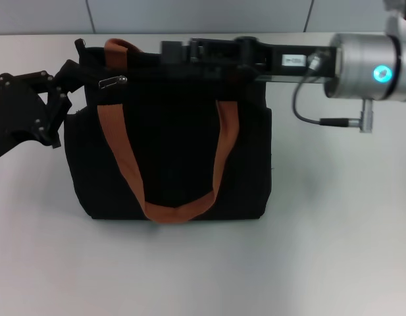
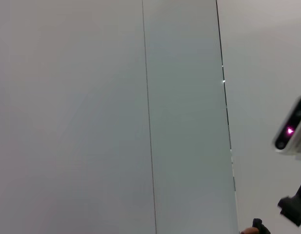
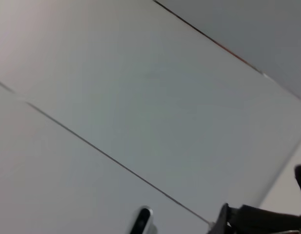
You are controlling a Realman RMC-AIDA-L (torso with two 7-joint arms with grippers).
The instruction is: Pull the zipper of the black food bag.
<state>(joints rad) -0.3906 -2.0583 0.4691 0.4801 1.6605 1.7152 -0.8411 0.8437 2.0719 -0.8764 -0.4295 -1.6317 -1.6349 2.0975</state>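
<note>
So the black food bag (image 1: pixel 170 138) sits upright on the white table (image 1: pixel 334 250), pretty much dead centre in the head view, with its orange-brown strap handle (image 1: pixel 173 210) drooping down the front in a U and the second handle (image 1: pixel 120 45) poking up at the top edge. The right gripper (image 1: pixel 173 51) reaches in sideways along the top of the bag, its black body lying right over the opening, and honestly it blends into the black fabric so much that I can't tell if its fingers are spread or pinched on anything. The zipper (image 1: pixel 112 81) is the little silver tab on the bag's upper front, off past the tip of the right gripper and slightly below it, near the left-hand strap. The left gripper (image 1: pixel 70 78) is at the bag's upper corner, just beside that tab; it looks like it's pressed against the bag's side there, but I can't tell whether it's clamping fabric or just touching. Behind the right gripper you get its silver wrist (image 1: pixel 367 66) with a glowing teal light and a grey cable (image 1: pixel 308 108) looping under it. The wrist views are no help for the bag, mostly pale wall panels (image 2: pixel 91 117) with thin seams. Beyond the table there's a grey panelled wall (image 1: pixel 189 14).
</note>
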